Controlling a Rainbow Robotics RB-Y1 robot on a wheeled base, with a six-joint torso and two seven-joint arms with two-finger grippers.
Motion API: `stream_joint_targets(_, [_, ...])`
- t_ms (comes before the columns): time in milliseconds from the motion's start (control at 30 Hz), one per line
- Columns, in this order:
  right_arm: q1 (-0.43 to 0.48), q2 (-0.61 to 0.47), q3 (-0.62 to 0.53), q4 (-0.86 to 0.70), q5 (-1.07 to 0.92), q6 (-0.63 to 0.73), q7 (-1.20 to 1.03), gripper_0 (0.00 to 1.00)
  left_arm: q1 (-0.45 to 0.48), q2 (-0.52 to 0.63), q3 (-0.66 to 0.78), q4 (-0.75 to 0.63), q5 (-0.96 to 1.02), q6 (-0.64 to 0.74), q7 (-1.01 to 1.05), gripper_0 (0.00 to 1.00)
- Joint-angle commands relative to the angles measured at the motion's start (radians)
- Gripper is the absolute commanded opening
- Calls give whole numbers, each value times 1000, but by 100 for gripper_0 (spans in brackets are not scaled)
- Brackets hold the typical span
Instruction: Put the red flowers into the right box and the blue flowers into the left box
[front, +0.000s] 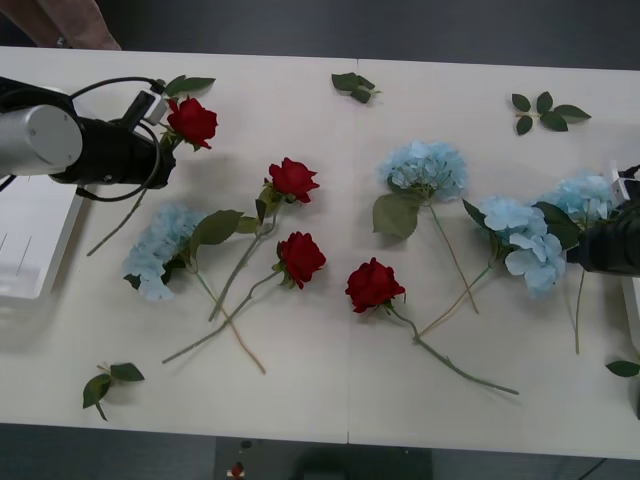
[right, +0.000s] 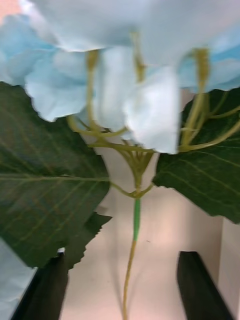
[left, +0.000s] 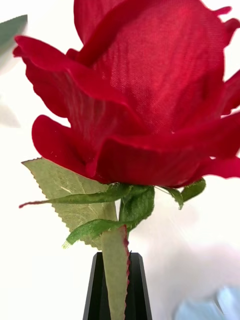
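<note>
Red rose (stem pinched) sits in the left hand.

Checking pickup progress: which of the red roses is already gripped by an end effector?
The red rose at the table's far left. The left end effector is shut on its stem just below the head, unlike the three red roses lying free mid-table.

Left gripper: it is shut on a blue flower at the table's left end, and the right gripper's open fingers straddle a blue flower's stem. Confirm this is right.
Not quite. The left gripper is shut on a red rose, not a blue flower; the left wrist view shows it, and the front view too. The rest holds: the right gripper is open, its fingers either side of a blue flower stem.
</note>
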Motion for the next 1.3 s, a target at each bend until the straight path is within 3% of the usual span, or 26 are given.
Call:
stream_joint_targets(33, [-25,-12,-26,-61,-16,1,5,100,-28,71,151,-35,-4,122,-18,0])
stream_joint_targets(300, [-24,-12,-167,-96,-174,71,265,100,15,94,403,-101,-40,318,0,0])
stream_joint_targets(567, [-24,-14,-302,-96,-424,197,499,100,20,-19,615,-252,-96,317,221,0])
stream_joint_targets(700, [-24,-14,-341,-96,-514,235,577,100,20,-80,670,-316,-162,285,333,0])
stream_joint_targets(767, [-24,-17,-376,-96,-612,266,654,100,12,-149,684,-368,-238,206,459,0])
stream_joint_targets(967, [-24,-29,-410,-96,-786,297,745,100,-20,-291,684,-393,-399,91,658,0])
stream_joint_targets(1300, [-27,-43,-416,-96,-1056,312,668,100,-78,-541,704,-380,-690,-14,960,0])
